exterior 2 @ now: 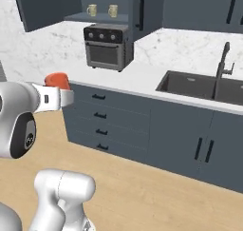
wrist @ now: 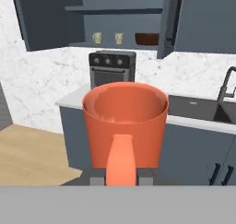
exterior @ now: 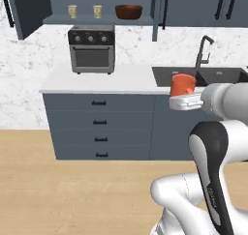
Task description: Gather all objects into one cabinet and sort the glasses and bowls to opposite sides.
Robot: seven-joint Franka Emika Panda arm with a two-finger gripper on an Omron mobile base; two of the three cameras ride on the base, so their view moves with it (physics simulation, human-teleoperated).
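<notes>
My gripper (exterior: 185, 99) is shut on the small orange mug (exterior: 183, 84), holding it upright in the air in front of the counter, near the sink. In the hand view the mug (wrist: 124, 121) fills the centre with its handle turned toward the camera, and the dark fingertips (wrist: 96, 177) sit at its base. The slate blue cabinet (exterior: 97, 20) above the oven stands open. On its shelf are two beige cups (exterior: 72, 10) (exterior: 97, 10) at the left and the wide dark reddish-brown bowl (exterior: 129, 11) at the right, well above and left of the mug.
A black and grey countertop oven (exterior: 92, 49) stands under the open cabinet. The open doors jut out to the shelf's left and right. A dark sink (exterior: 203, 76) with a faucet (exterior: 203, 50) lies to the right. Drawers (exterior: 99, 123) front the counter, with wooden floor below.
</notes>
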